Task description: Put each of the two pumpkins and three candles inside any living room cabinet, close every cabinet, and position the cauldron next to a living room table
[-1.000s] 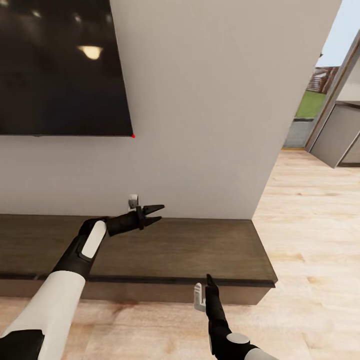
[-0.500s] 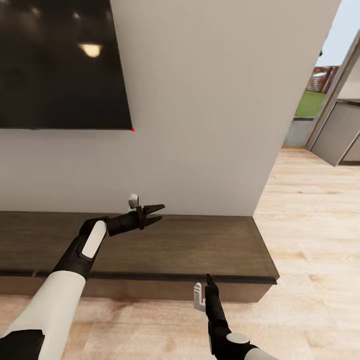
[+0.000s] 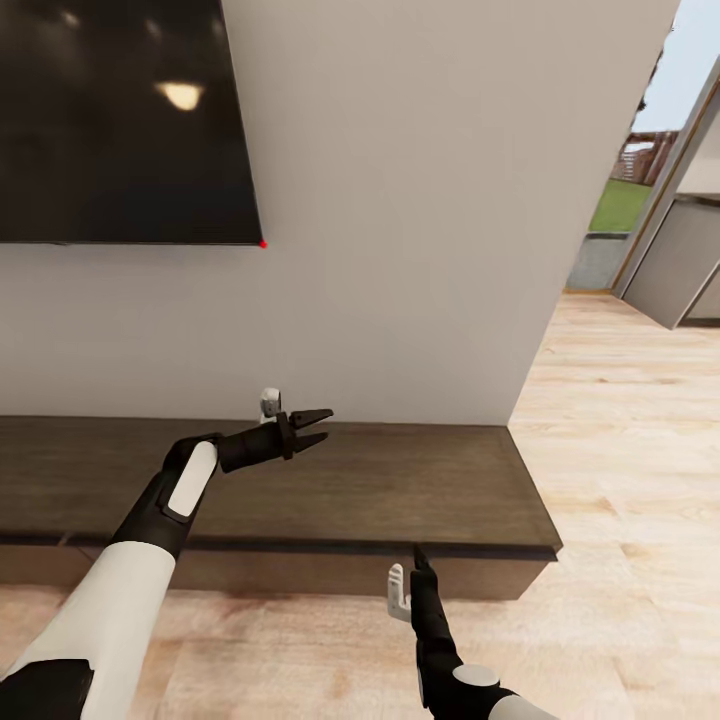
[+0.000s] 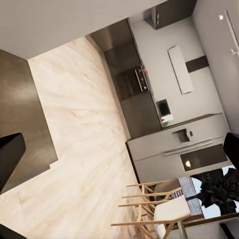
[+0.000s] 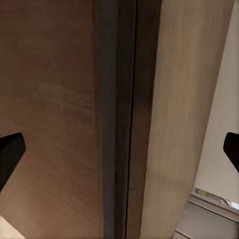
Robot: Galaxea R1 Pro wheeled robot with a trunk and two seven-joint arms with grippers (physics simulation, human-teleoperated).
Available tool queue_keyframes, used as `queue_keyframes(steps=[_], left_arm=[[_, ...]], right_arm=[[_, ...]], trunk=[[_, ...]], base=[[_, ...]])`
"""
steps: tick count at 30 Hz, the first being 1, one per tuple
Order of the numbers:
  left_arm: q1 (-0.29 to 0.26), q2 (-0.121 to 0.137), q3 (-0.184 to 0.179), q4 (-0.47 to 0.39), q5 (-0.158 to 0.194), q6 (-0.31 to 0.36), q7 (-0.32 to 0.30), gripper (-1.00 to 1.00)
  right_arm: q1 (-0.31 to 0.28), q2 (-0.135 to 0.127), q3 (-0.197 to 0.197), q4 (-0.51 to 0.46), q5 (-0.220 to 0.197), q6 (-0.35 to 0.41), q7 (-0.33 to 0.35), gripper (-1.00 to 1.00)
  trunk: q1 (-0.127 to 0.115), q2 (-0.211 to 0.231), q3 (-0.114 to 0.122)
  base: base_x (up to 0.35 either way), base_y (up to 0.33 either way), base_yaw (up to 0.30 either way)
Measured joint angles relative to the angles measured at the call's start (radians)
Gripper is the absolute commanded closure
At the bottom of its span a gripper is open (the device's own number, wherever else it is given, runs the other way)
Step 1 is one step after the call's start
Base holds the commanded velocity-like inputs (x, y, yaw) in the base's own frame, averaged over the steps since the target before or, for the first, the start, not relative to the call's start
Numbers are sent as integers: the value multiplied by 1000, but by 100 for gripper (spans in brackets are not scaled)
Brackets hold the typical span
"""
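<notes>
The long, low dark brown cabinet (image 3: 400, 495) runs along the pale wall, and the drawer fronts in view sit flush. My left gripper (image 3: 322, 425) hovers open and empty over the cabinet top, near the wall. My right gripper (image 3: 418, 560) points at the cabinet's front edge with its fingers edge-on. In the right wrist view the brown cabinet wood (image 5: 50, 124) is close, and the fingertips (image 5: 10, 154) stand far apart with nothing between them. One left fingertip (image 4: 10, 154) frames wood floor in the left wrist view. The pumpkins, candles and cauldron are out of view.
A large black screen (image 3: 120, 120) hangs above the cabinet's left part. Light plank floor (image 3: 630, 450) opens past the cabinet's right end toward a doorway with pale grey units (image 3: 680, 270). The left wrist view shows a kitchen wall of appliances (image 4: 164, 114) and wooden chairs (image 4: 154, 209).
The whole head view has shifted: screen and cabinet sit slightly higher in the picture, so the camera moved. Both arms hold nearly the same pose, grippers still open.
</notes>
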Motion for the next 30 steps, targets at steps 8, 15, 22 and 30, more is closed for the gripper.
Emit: queue_keyframes(steps=[8,15,22,30], left_arm=[[0,-7,0,0,0,0,0,-100],[0,-12,-1,0,0,0,0,-100],[0,-21,0,1,0,0,4,-100],[0,-22,0,2,0,0,5,-100]], right_arm=[[0,1,-72,-32,1,-1,-41,-100],[0,0,-78,-33,1,-2,-49,-100],[0,-3,-76,-28,2,-3,-49,-100],[0,-3,-76,-29,2,-3,-49,-100]], trunk=[[31,-56,-25],[58,-105,-47],[84,-154,-69],[115,-210,-94]], base=[[0,0,0],[0,0,0],[0,0,0],[0,0,0]])
